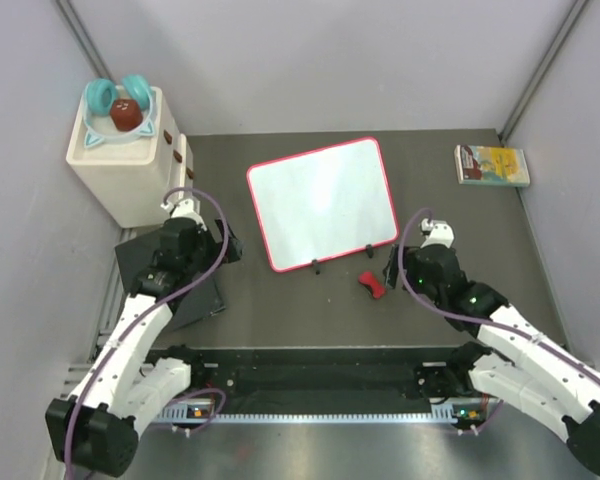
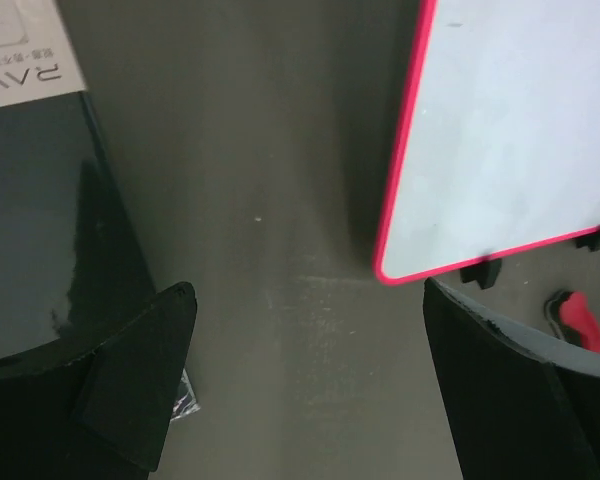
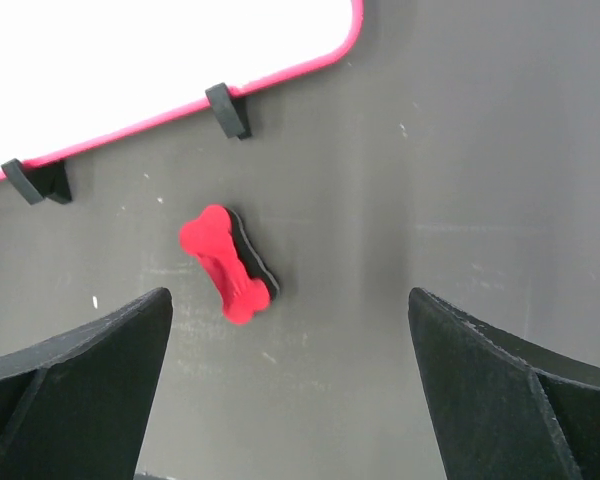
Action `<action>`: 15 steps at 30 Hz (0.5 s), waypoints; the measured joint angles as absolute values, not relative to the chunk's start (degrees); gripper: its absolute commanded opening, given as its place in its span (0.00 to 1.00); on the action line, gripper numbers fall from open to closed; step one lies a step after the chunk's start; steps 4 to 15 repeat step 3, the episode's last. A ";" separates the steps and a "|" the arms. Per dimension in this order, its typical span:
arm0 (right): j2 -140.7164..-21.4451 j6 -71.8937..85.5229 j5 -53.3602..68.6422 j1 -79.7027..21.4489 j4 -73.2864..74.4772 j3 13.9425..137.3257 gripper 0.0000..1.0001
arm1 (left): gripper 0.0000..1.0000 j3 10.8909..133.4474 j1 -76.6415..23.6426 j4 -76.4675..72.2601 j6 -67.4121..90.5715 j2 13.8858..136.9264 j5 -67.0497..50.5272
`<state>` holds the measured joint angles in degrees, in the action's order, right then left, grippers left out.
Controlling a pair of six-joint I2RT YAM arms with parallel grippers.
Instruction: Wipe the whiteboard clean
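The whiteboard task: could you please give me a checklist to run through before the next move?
1. Right tool open and empty: ok.
2. Left tool open and empty: ok.
3. Red eraser lying free on the table, apart from the whiteboard and its feet: ok.
4. Nothing lying on the whiteboard: ok.
5. Whiteboard free of marker marks: looks blank from above, but glare covers part of it: cannot tell.

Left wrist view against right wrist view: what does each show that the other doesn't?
Only left wrist: the black slab and a white printed surface beyond it. Only right wrist: the red eraser whole, where the left catches just an end, and the rounded right corner of the whiteboard. Both: the board's red near rim, its two black feet, the dark table, and open jaws, left gripper and right gripper alike.
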<state>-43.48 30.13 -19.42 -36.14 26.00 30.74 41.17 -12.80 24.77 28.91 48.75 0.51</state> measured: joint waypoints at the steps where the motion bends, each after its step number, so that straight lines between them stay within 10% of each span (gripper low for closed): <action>1: -43.92 29.80 -19.22 -35.75 25.26 30.72 0.99 | 0.99 41.17 -12.80 25.98 28.29 49.19 1.08; 15: -45.34 28.91 -15.97 -32.91 22.06 30.00 0.99 | 0.99 41.15 -12.80 26.89 27.16 49.23 1.87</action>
